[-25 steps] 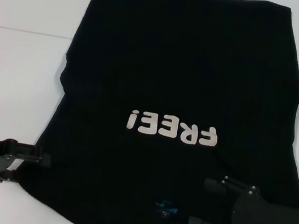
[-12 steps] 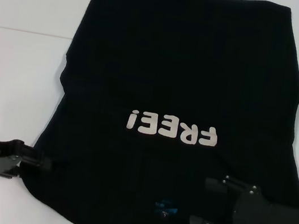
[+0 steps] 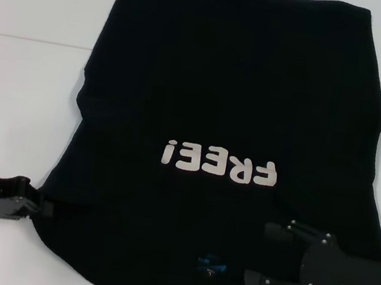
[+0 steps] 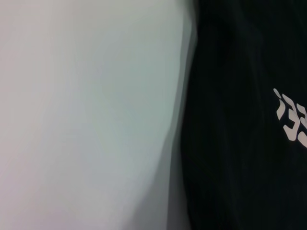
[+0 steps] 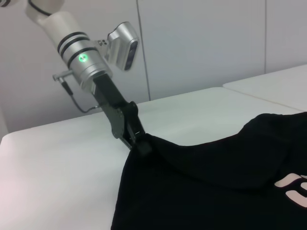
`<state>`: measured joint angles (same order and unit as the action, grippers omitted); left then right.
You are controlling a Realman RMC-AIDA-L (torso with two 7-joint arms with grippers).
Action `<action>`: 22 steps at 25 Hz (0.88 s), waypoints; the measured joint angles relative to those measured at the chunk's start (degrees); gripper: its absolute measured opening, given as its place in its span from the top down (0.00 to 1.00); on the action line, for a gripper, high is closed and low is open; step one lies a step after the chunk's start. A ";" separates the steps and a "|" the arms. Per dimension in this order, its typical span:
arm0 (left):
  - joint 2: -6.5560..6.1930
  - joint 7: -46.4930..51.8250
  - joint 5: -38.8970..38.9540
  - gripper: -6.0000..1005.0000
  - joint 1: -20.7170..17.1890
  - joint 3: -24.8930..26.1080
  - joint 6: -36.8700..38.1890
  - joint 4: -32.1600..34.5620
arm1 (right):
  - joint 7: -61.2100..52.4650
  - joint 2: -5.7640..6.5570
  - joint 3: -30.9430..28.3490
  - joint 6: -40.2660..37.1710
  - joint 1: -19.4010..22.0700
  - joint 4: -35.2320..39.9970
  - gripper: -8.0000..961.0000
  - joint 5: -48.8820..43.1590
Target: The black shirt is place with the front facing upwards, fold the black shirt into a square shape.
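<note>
The black shirt (image 3: pixel 237 84) lies flat on the white table (image 3: pixel 15 98), front up, collar toward me. Its white "FREE!" lettering (image 3: pixel 218 165) reads upside down and the blue neck label (image 3: pixel 210 265) is near the front edge. My left gripper (image 3: pixel 43 206) is at the shirt's left edge near the front, closing on the cloth. The right wrist view shows the left gripper (image 5: pixel 142 145) closing on that edge, which rises to a small peak on the shirt (image 5: pixel 216 191). My right gripper (image 3: pixel 263 256) is open over the shirt's front right part, fingers wide apart.
The shirt's far hem hangs past a seam in the table (image 3: pixel 32 39). Bare white table lies on both sides of the shirt. The left wrist view shows the shirt's edge (image 4: pixel 240 143) against the table (image 4: pixel 86 120).
My left gripper has stayed at the shirt's left edge and begun to close its fingers on the cloth. My right gripper has shifted slightly right and stays open.
</note>
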<state>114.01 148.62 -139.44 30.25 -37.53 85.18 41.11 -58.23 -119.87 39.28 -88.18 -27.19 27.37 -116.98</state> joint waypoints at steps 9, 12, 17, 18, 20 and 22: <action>-0.17 -3.14 0.47 0.97 0.18 1.19 0.33 -0.31 | -25.85 0.25 -0.53 0.10 0.62 12.50 0.05 -2.12; -0.21 -4.15 0.54 0.97 0.52 1.18 0.61 -0.17 | -45.95 0.55 -0.24 0.10 0.68 23.26 0.05 -8.26; -0.68 -5.35 0.58 0.97 1.02 1.21 1.36 -0.06 | -72.40 1.67 -0.13 -8.81 -1.46 39.37 0.05 -20.20; -0.81 -5.44 0.58 0.97 1.02 1.22 1.42 -0.03 | -76.38 1.88 -0.22 -10.77 -2.27 41.37 0.05 -22.92; -0.97 -5.66 0.58 0.97 1.01 1.23 1.55 0.01 | -83.59 2.37 -0.45 -14.62 -4.39 44.12 0.05 -28.49; -1.02 -5.90 0.58 0.97 0.99 1.23 1.67 0.01 | -86.77 2.62 -0.53 -17.59 -6.54 44.39 0.05 -33.60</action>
<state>112.98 142.72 -138.86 31.24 -36.29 86.85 41.12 -145.00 -117.25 38.75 -105.78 -33.72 71.75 -150.59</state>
